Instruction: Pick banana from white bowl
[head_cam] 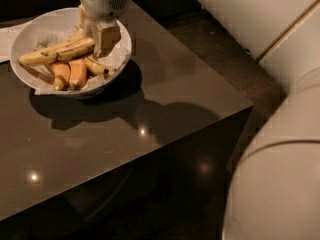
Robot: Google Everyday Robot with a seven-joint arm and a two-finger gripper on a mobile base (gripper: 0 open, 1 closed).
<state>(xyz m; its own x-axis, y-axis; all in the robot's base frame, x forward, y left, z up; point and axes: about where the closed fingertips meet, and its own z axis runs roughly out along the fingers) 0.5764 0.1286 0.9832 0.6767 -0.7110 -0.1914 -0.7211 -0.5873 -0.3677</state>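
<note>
The white bowl (30, 31) stands on the dark table at the upper left, lined with crumpled white paper. The banana (55, 52), dull yellow with brown streaks, lies across the bowl on top of the other food. A brighter banana (96, 67) and stubby orange pieces (70, 74) lie under and beside it. My gripper (97, 46) reaches down into the bowl from above. Its fingers (107, 38) stand on either side of the brighter banana's right end and are closed on it. That banana's left end still rests in the bowl.
The dark glossy table (150, 109) runs to a front edge and a right corner near the middle of the view. My white arm and body (280, 184) fill the right side. White paper (6, 39) lies left of the bowl.
</note>
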